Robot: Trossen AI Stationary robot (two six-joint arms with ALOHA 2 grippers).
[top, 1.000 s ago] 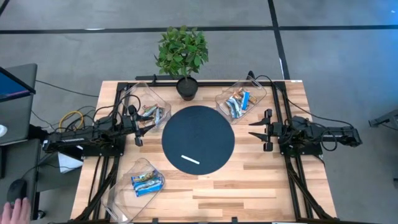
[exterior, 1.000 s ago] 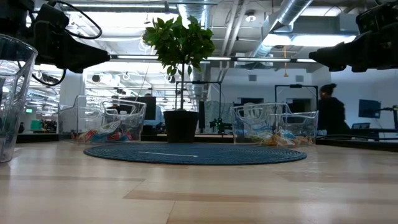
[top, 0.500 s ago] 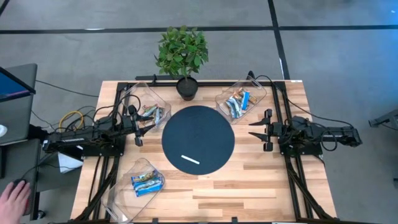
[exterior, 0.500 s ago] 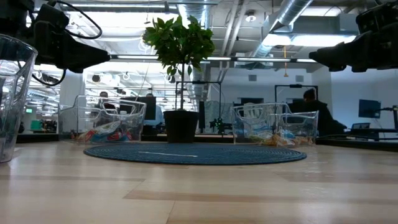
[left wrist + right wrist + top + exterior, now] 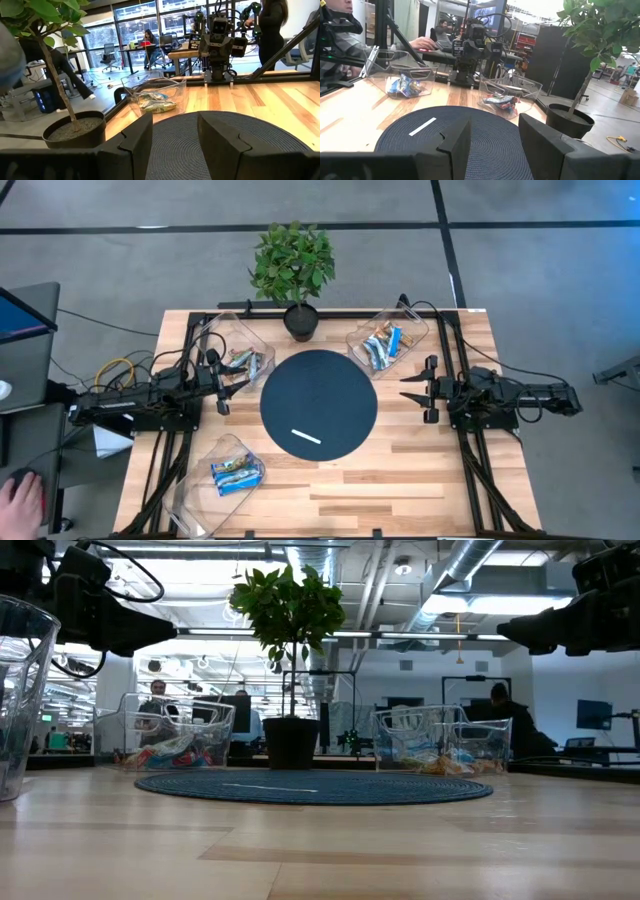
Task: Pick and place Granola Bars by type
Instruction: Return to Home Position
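desk [image 5: 420,480] carries a round mat [image 5: 318,385] | far-left bin [image 5: 225,330] | left tool [image 5: 224,388] at left edge, right tool [image 5: 425,390] at right edge, both spread and empty | Granola Bars [image 5: 237,472] sit in three corner bins | white strip [image 5: 306,437] alone on mat | risk: left tool is close beside that bin, so a swing could clip its rim

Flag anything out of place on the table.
One thing: a thin white strip lies slantwise on the round dark-blue woven mat, alone. Wrapped granola bars show only inside the clear plastic bins. Left gripper and right gripper wait open beside the mat.
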